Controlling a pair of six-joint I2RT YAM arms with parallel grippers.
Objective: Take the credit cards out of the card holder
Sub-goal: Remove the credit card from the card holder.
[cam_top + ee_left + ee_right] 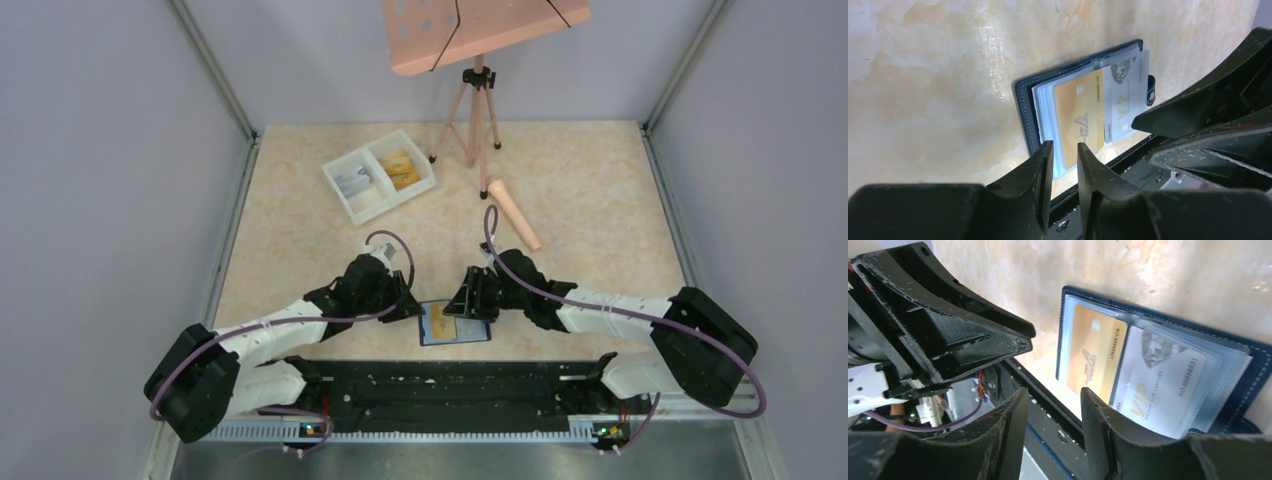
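Two empty jaws flank the card holder (1024, 107).
Both the left gripper (1064, 147) and right gripper (1054, 392) stand part-open, gripping nothing; the holder lies flat between them, sleeve edge at the left tips, a yellow card (1075, 120) and grey card (1125, 100) sleeved just ahead. Closing on sleeve instead of card would likely drag the whole holder up. A white tray (340, 196) sits well beyond.

Lab test cell: grey walls (100, 150), tripod (478, 115) w/ pink board (480, 30).
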